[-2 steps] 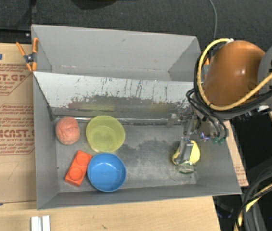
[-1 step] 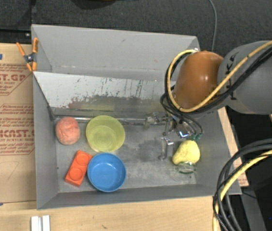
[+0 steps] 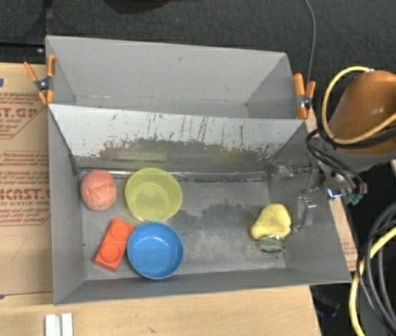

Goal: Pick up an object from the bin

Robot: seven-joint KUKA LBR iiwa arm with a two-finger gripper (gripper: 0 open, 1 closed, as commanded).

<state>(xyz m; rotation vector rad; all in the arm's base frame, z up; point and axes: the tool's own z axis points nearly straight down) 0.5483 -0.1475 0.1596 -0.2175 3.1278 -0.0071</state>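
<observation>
Scuffed matt metal bin (image 3: 183, 142)

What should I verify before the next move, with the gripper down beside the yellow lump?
1. Gripper inside the bin, near its right wall: ok.
2. Gripper centred over the yellow lump: not ok, it stands to the lump's right.
3. Small clear piece at the lump's near edge, touching or apart: cannot tell.
4. Yellow-green bowl, blue bowl, pink ball, orange block far off at left: ok.
</observation>
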